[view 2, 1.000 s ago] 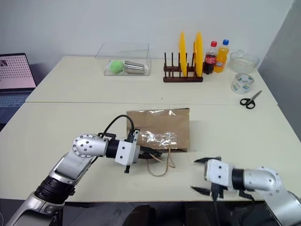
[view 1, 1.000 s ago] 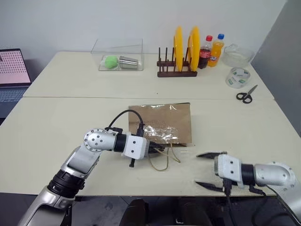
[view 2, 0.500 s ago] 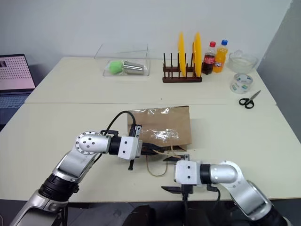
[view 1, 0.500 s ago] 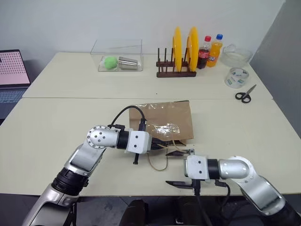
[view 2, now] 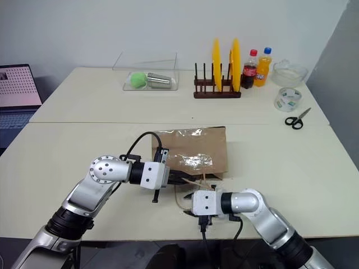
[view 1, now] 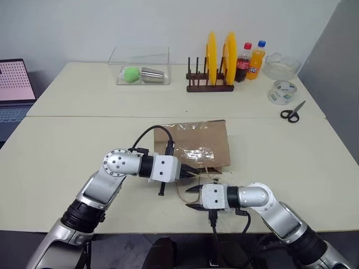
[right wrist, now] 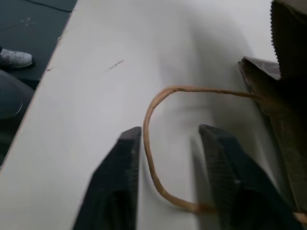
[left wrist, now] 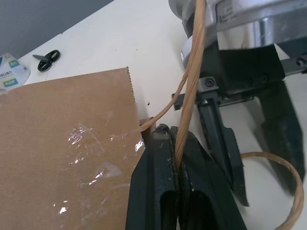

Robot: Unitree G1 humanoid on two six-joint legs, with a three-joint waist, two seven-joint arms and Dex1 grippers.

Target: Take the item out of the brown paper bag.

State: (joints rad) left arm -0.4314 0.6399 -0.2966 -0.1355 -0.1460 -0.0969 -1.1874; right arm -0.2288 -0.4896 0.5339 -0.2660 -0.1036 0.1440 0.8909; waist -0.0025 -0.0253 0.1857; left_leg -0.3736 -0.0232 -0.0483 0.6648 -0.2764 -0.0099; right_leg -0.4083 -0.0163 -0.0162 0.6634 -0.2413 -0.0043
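The right gripper [view 1: 192,198] has slid in from the lower right of the frame to the middle, and its fingers, wide a second ago, are now half closed around a loop handle [right wrist: 158,143] lying on the table [view 1: 67,145]. The left gripper [left wrist: 165,158] stays put, pinched shut on the other handle [left wrist: 192,72]. The brown paper bag [view 1: 196,144] lies flat in the middle. With both handles held, the mouth could soon be pulled open, I think. The left wrist view shows the cord squeezed between the fingers; the eye views don't.
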